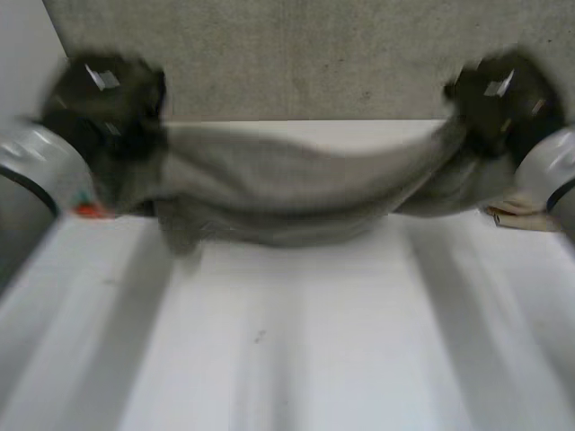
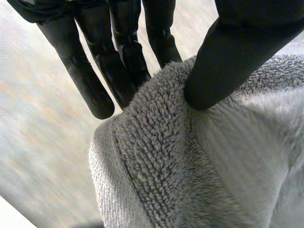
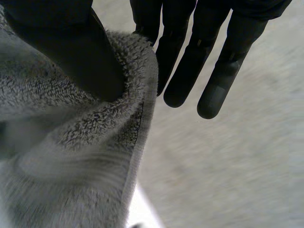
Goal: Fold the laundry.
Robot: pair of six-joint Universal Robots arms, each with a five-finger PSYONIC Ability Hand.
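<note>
A grey terry towel (image 1: pixel 287 189) hangs stretched between my two hands above the far part of the white table (image 1: pixel 296 341), sagging in the middle. My left hand (image 1: pixel 103 99) grips its left end and my right hand (image 1: pixel 503 94) its right end. In the left wrist view the left hand (image 2: pixel 228 61) has its thumb pressing the towel's folded edge (image 2: pixel 190 166) against straight fingers (image 2: pixel 95 71). The right wrist view is the same: the right hand (image 3: pixel 71 52) pinches the towel's edge (image 3: pixel 61 156) with its thumb against its fingers (image 3: pixel 190 71).
A small orange-red object (image 1: pixel 90 211) lies by the left arm. A tan-brown folded cloth (image 1: pixel 519 215) sits near the right arm. A grey surface (image 1: pixel 314 54) lies past the table's far edge.
</note>
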